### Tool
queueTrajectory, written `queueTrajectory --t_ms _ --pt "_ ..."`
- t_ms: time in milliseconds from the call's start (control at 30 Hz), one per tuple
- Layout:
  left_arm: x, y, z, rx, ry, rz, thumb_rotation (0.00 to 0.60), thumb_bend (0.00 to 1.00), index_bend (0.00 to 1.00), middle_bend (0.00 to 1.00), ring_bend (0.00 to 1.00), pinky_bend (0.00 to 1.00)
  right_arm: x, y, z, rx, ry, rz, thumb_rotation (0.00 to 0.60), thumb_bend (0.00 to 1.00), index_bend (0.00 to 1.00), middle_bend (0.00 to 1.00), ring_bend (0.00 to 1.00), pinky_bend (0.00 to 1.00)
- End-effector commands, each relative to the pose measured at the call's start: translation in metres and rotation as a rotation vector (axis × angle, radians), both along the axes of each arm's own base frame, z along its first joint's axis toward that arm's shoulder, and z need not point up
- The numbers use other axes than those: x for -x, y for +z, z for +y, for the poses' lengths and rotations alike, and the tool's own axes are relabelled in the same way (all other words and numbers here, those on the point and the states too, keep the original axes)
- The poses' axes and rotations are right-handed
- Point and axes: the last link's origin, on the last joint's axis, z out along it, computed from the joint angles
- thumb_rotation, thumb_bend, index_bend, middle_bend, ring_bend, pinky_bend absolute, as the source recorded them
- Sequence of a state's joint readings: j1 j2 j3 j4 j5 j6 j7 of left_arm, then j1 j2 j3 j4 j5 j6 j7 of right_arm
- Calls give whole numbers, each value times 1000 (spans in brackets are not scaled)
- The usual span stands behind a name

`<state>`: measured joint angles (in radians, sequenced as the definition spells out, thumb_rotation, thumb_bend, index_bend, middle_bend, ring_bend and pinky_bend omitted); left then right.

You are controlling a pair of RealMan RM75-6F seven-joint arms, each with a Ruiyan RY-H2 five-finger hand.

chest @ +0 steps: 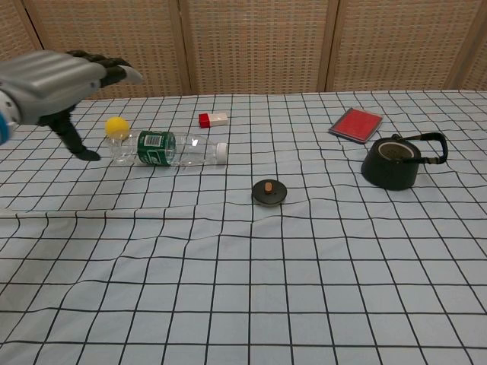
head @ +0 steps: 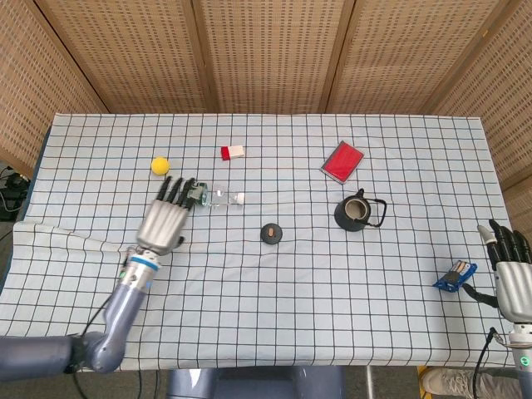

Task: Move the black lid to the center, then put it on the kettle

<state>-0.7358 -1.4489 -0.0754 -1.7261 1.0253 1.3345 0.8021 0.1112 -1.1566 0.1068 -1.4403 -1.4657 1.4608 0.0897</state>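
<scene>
The black lid [head: 270, 233] with a small brown knob lies flat near the table's middle, plain in the chest view too [chest: 269, 192]. The black kettle [head: 358, 211] stands uncovered to its right [chest: 393, 161], handle pointing right. My left hand [head: 165, 219] hovers far left of the lid, fingers spread and empty, over the bottle's left end; the chest view shows it raised at the top left [chest: 59, 76]. My right hand [head: 511, 270] sits at the table's right edge, fingers apart, holding nothing.
A clear bottle [chest: 169, 147] with a green label lies on its side left of the lid. A yellow ball [head: 160, 165], a red-and-white block [head: 232, 152], a red card [head: 342, 161] and a blue packet [head: 455, 275] are scattered about. The cloth wrinkles at the left [head: 75, 241].
</scene>
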Motion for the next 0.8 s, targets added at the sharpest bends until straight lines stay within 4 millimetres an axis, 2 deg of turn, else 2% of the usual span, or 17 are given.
queueTrajectory --t_ms 33,233,400,467,567,667,733,767,800 --pt "52 32 -38 -32 68 -38 600 69 0 0 0 0 -3 -5 1 -12 10 7 600 96 88 0 0 0" --pt "101 53 -70 -73 155 -41 600 68 0 0 0 0 -6 -10 0 -16 19 21 600 96 88 0 0 0" --pt "127 63 -99 -94 208 -67 600 69 0 0 0 0 -17 -18 -6 -22 64 23 600 97 125 0 0 0" --pt "136 70 -107 -111 223 -77 600 68 0 0 0 0 -35 -23 -16 -26 107 -4 600 97 150 0 0 0" --pt "140 76 -107 -135 230 -98 600 68 0 0 0 0 -55 -30 -29 -33 127 -23 600 95 169 0 0 0" --pt "141 81 -106 -152 226 -105 600 68 0 0 0 0 -85 -40 -49 -72 168 -40 600 94 189 0 0 0" --pt "142 83 -106 -153 226 -116 600 69 0 0 0 0 -108 -47 -63 -100 199 -46 600 94 207 0 0 0" --pt "145 86 -105 -164 239 -123 600 68 0 0 0 0 -131 -56 -75 -133 242 -62 600 101 220 0 0 0" --pt "148 89 -103 -172 250 -127 600 68 0 0 0 0 -144 -62 -85 -151 251 -65 600 113 230 0 0 0"
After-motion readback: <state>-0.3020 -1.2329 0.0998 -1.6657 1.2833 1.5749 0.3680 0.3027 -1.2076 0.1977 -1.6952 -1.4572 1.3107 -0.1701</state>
